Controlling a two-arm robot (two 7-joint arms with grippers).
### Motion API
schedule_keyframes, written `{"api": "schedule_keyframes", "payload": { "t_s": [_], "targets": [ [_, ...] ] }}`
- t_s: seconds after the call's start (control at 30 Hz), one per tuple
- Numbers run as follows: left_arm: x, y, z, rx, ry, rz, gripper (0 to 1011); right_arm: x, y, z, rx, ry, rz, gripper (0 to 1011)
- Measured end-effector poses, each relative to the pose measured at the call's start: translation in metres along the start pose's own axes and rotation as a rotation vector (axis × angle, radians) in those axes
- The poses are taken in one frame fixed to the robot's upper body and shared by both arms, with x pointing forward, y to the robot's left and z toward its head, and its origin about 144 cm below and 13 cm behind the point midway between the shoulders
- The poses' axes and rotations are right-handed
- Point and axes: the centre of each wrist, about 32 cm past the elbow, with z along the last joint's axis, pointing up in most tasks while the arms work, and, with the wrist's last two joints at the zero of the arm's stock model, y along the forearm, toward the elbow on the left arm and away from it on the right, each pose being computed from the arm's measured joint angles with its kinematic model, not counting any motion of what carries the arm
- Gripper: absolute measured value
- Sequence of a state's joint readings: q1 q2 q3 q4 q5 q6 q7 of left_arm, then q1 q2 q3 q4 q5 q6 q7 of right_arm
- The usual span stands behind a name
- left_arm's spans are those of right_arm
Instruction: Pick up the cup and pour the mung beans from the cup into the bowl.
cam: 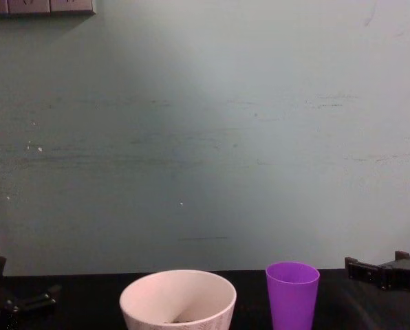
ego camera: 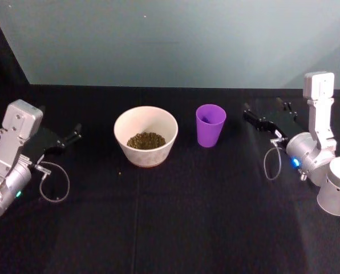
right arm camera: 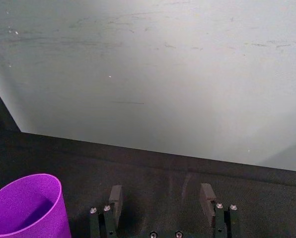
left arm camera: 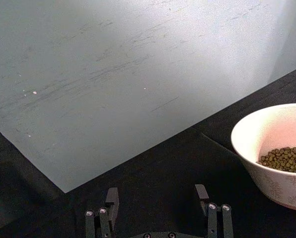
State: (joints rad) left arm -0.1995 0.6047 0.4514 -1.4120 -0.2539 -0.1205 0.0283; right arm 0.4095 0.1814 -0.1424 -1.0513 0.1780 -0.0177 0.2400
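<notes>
The purple cup (ego camera: 210, 128) stands upright on the black table, just right of the cream bowl (ego camera: 153, 153). A heap of mung beans (ego camera: 146, 140) lies in the bowl's bottom, also seen in the left wrist view (left arm camera: 286, 158). What I see of the cup's inside (right arm camera: 26, 208) is plain purple. My right gripper (ego camera: 262, 105) is open, to the right of the cup and apart from it, with nothing between its fingers (right arm camera: 206, 196). My left gripper (ego camera: 76, 132) is open, well left of the bowl (left arm camera: 282, 188). The chest view shows bowl (cam: 177, 302) and cup (cam: 292, 295) side by side.
A pale grey-green wall (ego camera: 175, 40) rises behind the table's far edge. One small speck (ego camera: 120, 173) lies on the cloth in front of the bowl. The near part of the black table (ego camera: 175, 228) is bare between my two arms.
</notes>
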Motion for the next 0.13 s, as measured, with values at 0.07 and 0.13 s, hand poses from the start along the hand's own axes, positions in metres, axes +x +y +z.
{"api": "schedule_keyframes", "payload": {
  "t_s": [0.07,0.13],
  "targets": [
    [0.0,0.0,0.0,0.0,0.0,0.0,1000,0.0,0.0,0.0,0.0,0.0,0.0,1002],
    [0.0,0.0,0.0,0.0,0.0,0.0,1000,0.0,0.0,0.0,0.0,0.0,0.0,1002]
  ]
}}
